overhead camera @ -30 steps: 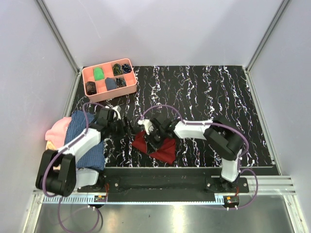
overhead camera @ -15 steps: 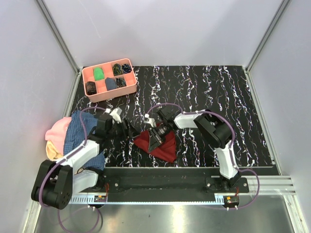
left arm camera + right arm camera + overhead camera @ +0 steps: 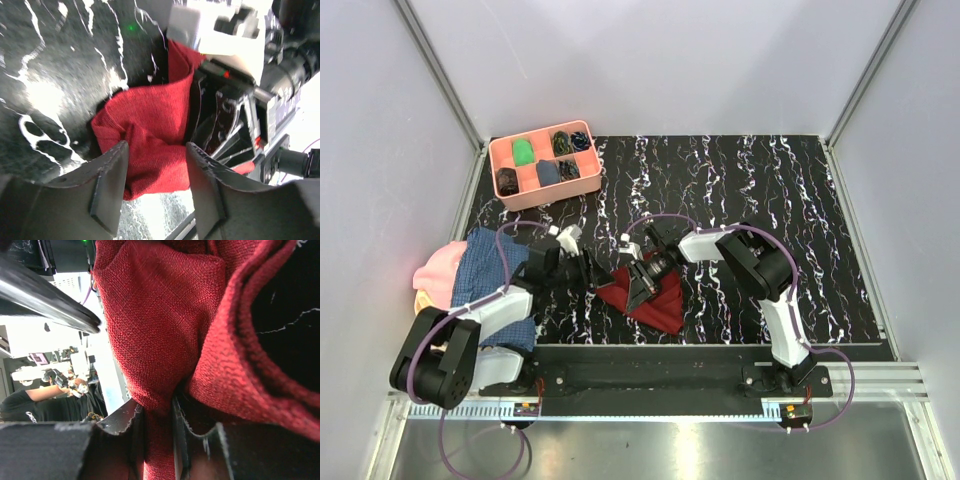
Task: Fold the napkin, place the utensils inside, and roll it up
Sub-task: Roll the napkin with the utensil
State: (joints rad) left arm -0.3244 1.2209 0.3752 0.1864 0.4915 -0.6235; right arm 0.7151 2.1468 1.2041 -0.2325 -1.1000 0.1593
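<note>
The dark red napkin (image 3: 658,300) lies bunched on the black marbled table near the front middle. My right gripper (image 3: 642,284) is down on its left part. In the right wrist view the right gripper (image 3: 159,426) is shut on a pinched fold of the napkin (image 3: 165,315). My left gripper (image 3: 590,272) is just left of the napkin. In the left wrist view the left gripper (image 3: 157,187) is open, and the napkin's (image 3: 150,130) left edge lies ahead of its fingers (image 3: 107,185), reaching between the tips. I see no utensils on the table.
A pink compartment tray (image 3: 525,180) with small dark and green items stands at the back left. A blue checked cloth (image 3: 490,290) and a pink cloth (image 3: 438,268) are piled at the left edge, under the left arm. Grey walls enclose the table.
My left gripper has moved right, up to the napkin's left edge. My right arm has drawn its elbow in, and its gripper stays at the napkin.
</note>
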